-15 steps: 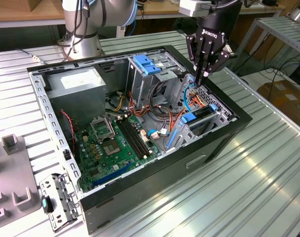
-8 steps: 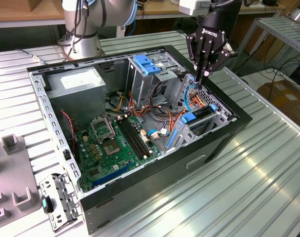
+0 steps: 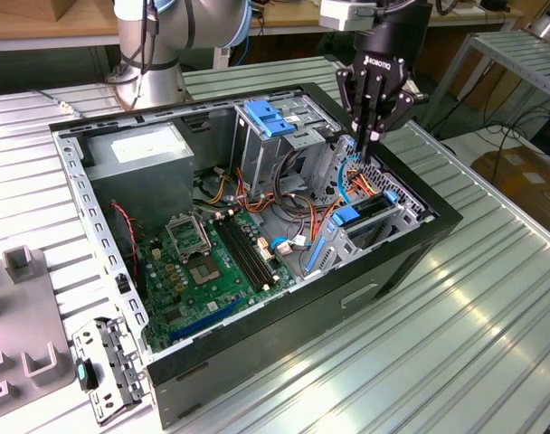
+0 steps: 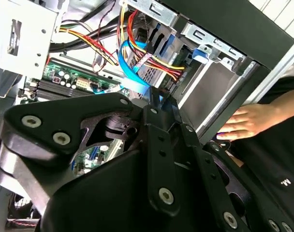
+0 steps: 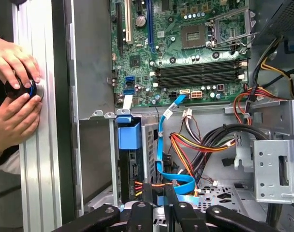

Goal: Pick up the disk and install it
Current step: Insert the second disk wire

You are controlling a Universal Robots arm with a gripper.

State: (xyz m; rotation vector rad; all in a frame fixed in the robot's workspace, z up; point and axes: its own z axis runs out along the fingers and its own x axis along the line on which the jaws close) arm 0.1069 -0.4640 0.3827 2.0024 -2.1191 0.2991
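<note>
The disk stands edge-on in the lower drive cage (image 3: 390, 220) of the open computer case. Its blue rail end (image 3: 346, 216) (image 5: 129, 137) shows at the cage mouth, with the dark body below it in the first wrist view. My gripper (image 3: 372, 136) (image 5: 158, 191) (image 4: 156, 99) hangs over the cage on the exterior view's right, pointing down, fingers together. The tips sit among the cables just behind the cage, touching a blue data cable (image 5: 161, 145) (image 4: 130, 72). Whether they pinch that cable cannot be told. The gripper is not on the disk.
A pale-blue latch plate (image 3: 270, 117) tops the upper bay. A grey power supply box (image 3: 144, 154) and the motherboard (image 3: 212, 262) fill the case. Red, yellow and orange wires (image 5: 200, 145) crowd the cage. A person's hands (image 5: 16, 92) (image 4: 248, 123) rest outside the case.
</note>
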